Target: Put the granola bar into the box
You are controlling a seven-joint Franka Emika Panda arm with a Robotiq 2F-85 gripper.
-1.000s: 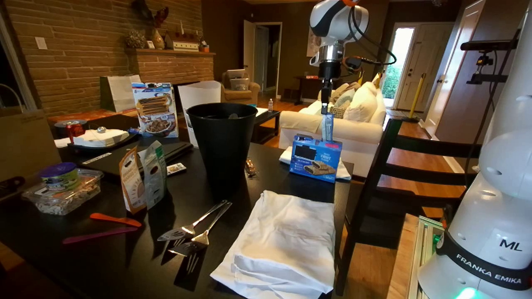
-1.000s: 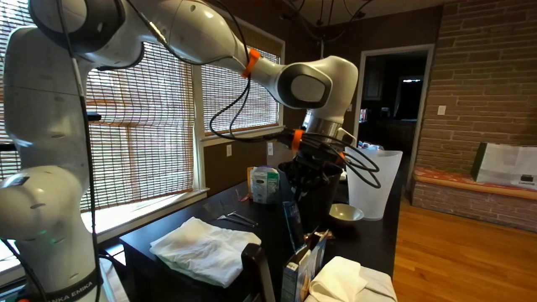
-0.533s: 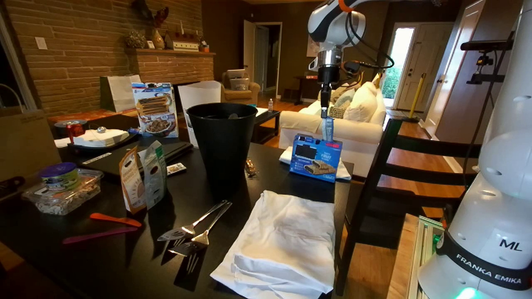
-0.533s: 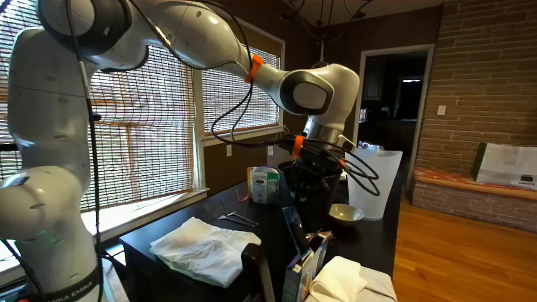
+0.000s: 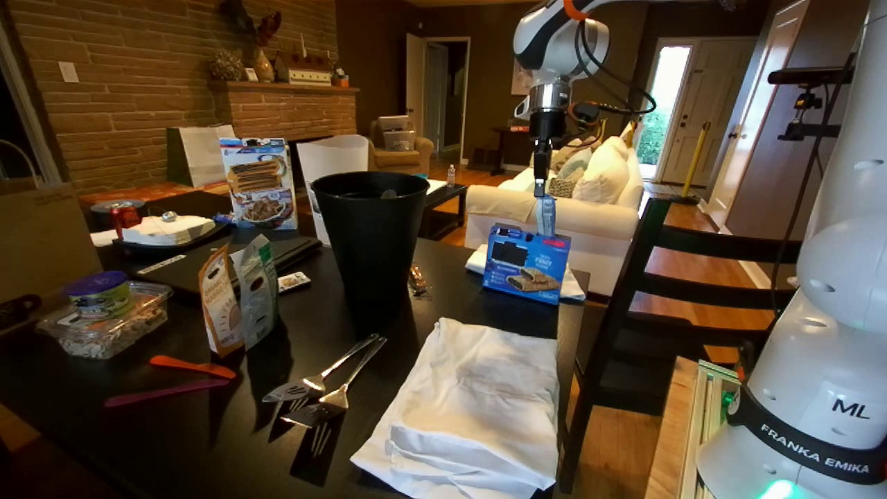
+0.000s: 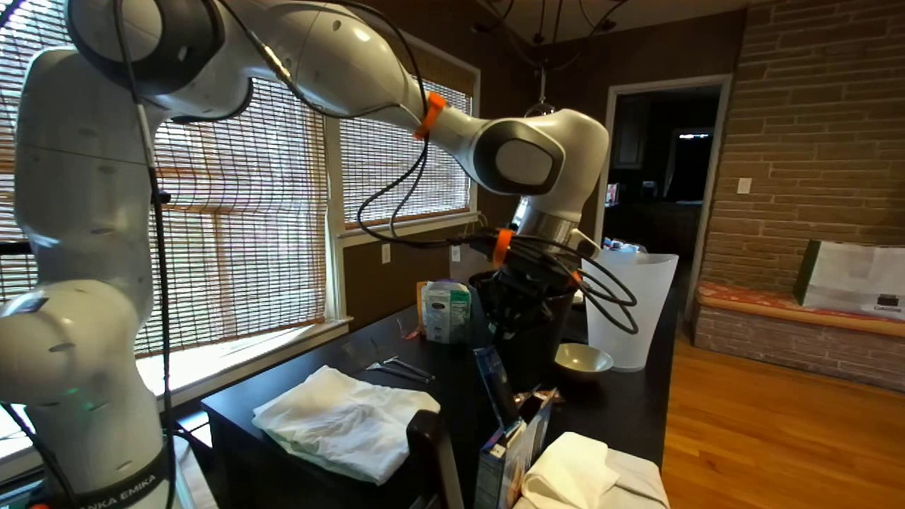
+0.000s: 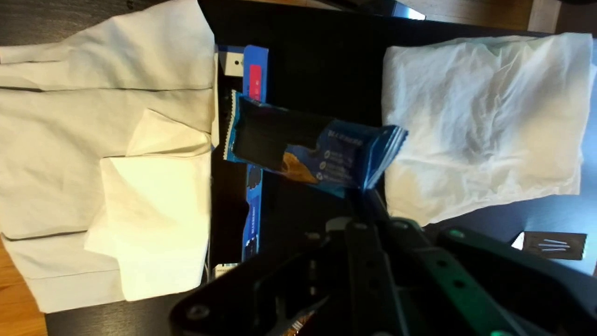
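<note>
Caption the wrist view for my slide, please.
Gripper pinching the granola bar by one end, its far end at the open blue box; white cloth at the picture's right.

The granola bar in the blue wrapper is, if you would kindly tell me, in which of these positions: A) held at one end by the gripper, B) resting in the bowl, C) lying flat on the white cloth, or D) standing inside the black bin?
A: in the wrist view the gripper is closed on one end of the granola bar, and the rest juts out from it.
</note>
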